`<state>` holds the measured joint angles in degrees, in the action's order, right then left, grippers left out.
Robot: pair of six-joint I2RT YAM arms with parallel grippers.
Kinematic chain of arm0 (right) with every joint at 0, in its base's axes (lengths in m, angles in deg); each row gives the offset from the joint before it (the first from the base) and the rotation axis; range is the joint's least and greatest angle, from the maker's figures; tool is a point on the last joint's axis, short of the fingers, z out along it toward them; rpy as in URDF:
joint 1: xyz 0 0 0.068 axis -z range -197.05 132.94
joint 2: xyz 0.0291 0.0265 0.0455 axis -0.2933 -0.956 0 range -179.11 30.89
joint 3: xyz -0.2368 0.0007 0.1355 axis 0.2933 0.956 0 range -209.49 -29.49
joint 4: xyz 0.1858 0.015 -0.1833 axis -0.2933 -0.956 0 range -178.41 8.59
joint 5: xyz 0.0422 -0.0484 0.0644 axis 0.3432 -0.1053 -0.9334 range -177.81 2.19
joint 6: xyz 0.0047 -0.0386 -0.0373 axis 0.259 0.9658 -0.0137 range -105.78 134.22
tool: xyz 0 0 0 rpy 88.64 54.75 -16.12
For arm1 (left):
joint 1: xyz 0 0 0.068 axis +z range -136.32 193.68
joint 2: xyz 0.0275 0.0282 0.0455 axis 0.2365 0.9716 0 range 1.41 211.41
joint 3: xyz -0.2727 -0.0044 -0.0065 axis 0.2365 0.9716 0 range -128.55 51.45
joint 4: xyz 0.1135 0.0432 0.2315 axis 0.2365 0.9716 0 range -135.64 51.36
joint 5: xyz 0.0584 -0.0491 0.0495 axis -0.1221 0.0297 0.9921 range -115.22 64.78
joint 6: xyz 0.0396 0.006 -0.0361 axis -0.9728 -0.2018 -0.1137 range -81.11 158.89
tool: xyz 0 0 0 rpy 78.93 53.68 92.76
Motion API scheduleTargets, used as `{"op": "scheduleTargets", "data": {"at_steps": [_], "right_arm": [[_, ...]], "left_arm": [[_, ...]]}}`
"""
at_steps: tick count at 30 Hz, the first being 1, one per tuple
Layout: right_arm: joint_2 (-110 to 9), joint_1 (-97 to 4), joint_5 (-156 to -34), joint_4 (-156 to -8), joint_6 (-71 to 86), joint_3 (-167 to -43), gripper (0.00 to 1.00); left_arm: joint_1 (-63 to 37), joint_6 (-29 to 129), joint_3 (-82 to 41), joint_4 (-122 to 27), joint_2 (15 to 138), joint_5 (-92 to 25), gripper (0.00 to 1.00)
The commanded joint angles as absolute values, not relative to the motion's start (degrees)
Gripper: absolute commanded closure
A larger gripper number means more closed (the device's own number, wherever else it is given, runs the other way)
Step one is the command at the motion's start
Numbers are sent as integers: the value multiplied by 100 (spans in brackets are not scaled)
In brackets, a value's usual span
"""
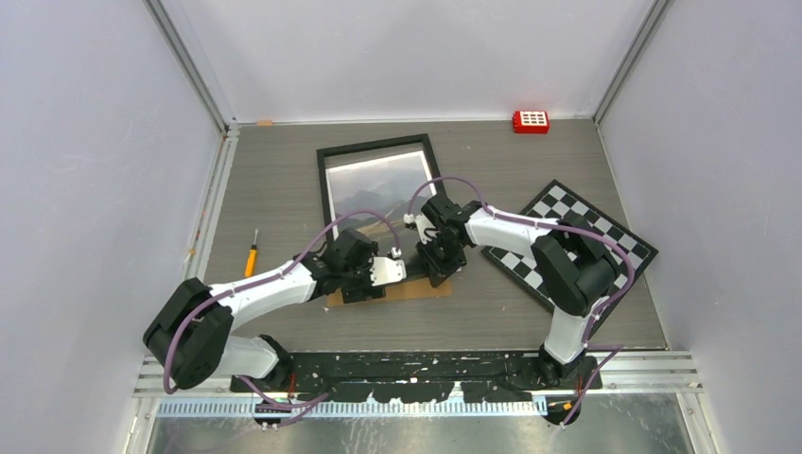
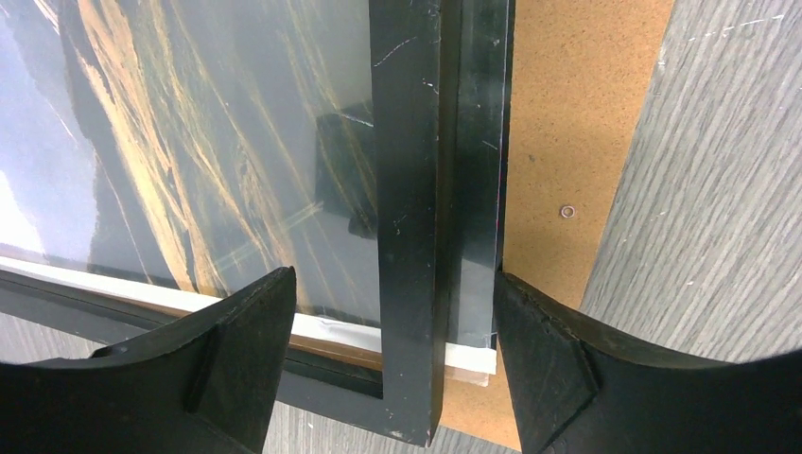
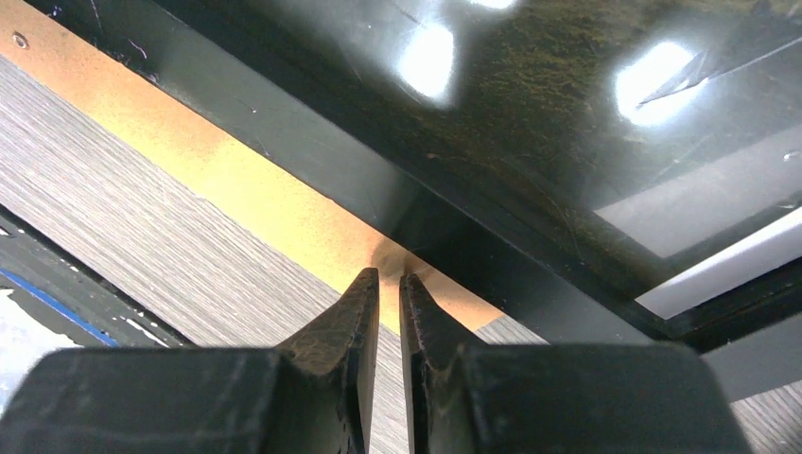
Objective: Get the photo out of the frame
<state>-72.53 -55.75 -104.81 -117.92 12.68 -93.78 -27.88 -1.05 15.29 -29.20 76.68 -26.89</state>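
The frame [image 1: 374, 145] lies face up toward 12 o'clock on the table [image 1: 284, 170]. The photo [image 1: 378, 189] has slid only partly out, past the frame's 6 o'clock bar, so the main step is not yet done. One step looks done: the brown board [image 1: 416, 289] is out of its seat and pokes out from under the frame's 6 o'clock end.

The left gripper [image 2: 392, 378] has its fingers spread wide on either side of the frame's bar near a corner, gripping nothing that I can make out. The right gripper [image 3: 389, 284] has its fingers nearly together, tips at the board's edge around 5 o'clock of the frame (pressing rather than pinching, I judge).

What is left is to free the photo and draw it clear of the frame.
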Motion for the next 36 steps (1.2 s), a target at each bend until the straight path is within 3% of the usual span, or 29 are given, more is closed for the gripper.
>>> {"op": "scheduleTargets", "data": {"at_steps": [1, 36], "right_arm": [[-7167, -5593, -9768, -12182, 1623, -9199, 80], [-6941, -5675, -9610, -12178, 1844, -8938, 78]], "left_arm": [[-2772, -347, 1504, -3225, 7821, -2566, 23], [-2272, -109, 842, -3781, 8740, -2012, 32]]}}
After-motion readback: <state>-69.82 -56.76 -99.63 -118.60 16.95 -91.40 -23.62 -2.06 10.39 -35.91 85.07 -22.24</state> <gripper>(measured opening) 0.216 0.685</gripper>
